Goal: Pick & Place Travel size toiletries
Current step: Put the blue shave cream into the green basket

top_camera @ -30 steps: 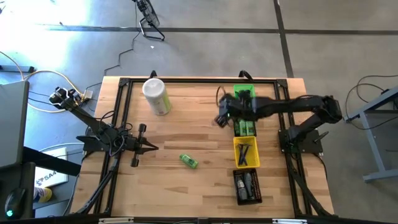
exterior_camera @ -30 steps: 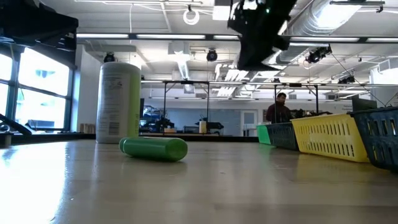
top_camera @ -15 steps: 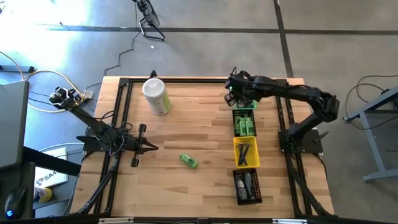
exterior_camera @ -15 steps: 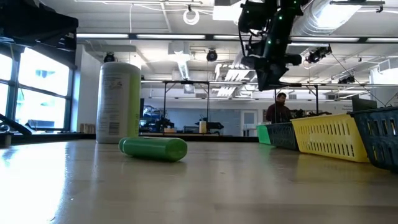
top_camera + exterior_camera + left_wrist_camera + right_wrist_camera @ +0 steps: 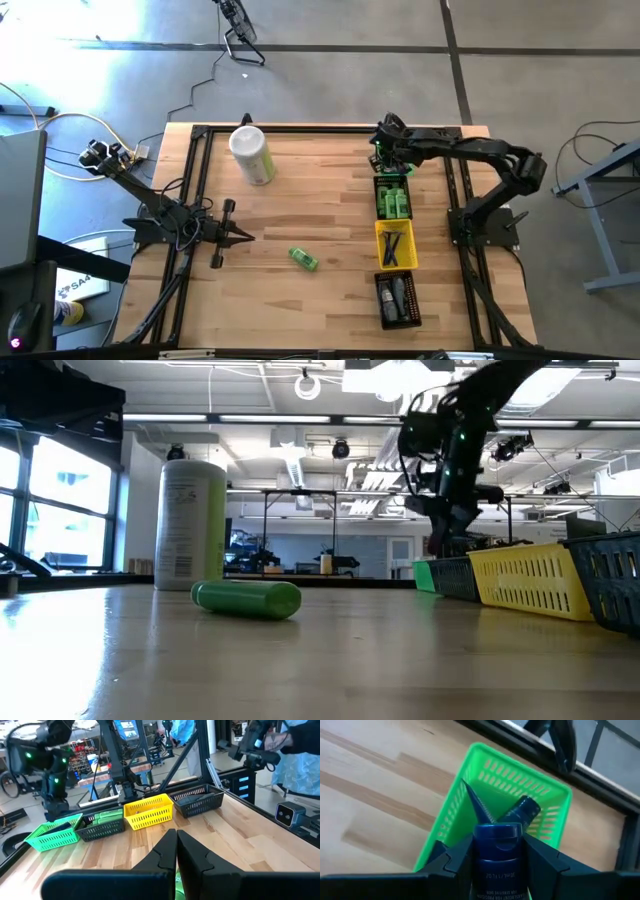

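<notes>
1. Right gripper (image 5: 383, 152) is up over the green bin (image 5: 392, 148), at the far end of the bin row along the table's (image 5: 300, 200) right edge. Jaws clamped on a blue tube (image 5: 496, 855); the cap faces forward between the fingers (image 5: 451, 862) in the right wrist view.
2. The green bin already holds another dark-capped blue tube (image 5: 520, 812), lying tilted against the far wall.
3. Low view: right gripper (image 5: 447, 520) hangs above the green bin (image 5: 430, 575), clear of its rim.
4. Bin row, far to near along the right edge: green bin, a dark bin (image 5: 393, 200) with green mini bottles (image 5: 394, 205), a yellow bin (image 5: 396, 245) with thin dark sticks (image 5: 394, 246), a black bin (image 5: 398, 298) with dark tubes (image 5: 399, 295). Bins sit end to end.
5. One green bottle (image 5: 303, 259) lies on its side on bare wood near the table's middle, towards the near edge, well apart from the bins. Low view shows it (image 5: 247, 599) flat on the surface.
6. Large pale-green canister (image 5: 252, 153) with white lid stands upright near the far edge, left of centre.
7. Left gripper (image 5: 243, 236) is parked raised by the left edge, jaws fully closed, nothing in them. Left wrist view: its fingers (image 5: 167, 852) are pressed together, pointing at the bin row.
8. A person in a blue gown (image 5: 300, 755) stands beyond the table in the left wrist view.
</notes>
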You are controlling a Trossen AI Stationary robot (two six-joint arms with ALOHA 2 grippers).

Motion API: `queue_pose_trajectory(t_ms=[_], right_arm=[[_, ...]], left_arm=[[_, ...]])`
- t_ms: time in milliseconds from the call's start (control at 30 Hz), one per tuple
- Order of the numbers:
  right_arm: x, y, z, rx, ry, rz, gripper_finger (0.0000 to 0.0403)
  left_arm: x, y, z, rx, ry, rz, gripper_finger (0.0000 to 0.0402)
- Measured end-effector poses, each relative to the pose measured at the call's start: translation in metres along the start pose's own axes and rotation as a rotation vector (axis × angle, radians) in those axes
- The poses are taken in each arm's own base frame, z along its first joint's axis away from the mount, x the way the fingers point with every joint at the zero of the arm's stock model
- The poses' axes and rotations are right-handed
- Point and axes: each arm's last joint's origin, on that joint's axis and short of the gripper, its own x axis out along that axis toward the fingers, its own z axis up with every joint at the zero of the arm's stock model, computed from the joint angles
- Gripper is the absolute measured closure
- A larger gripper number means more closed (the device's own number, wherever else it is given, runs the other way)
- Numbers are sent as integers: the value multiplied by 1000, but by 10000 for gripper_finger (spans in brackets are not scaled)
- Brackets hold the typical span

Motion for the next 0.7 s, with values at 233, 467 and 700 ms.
queue_pose_trajectory(t_ms=[233,467,700], right_arm=[[17,-2,-12,17,-26,6,269],[17,1,-7,-2,-78,28,268],[16,3,1,0,-161,41,242]], left_arm=[[0,0,0,0,0,0,394],[0,0,0,0,1,0,394],[0,0,0,0,0,1,394]])
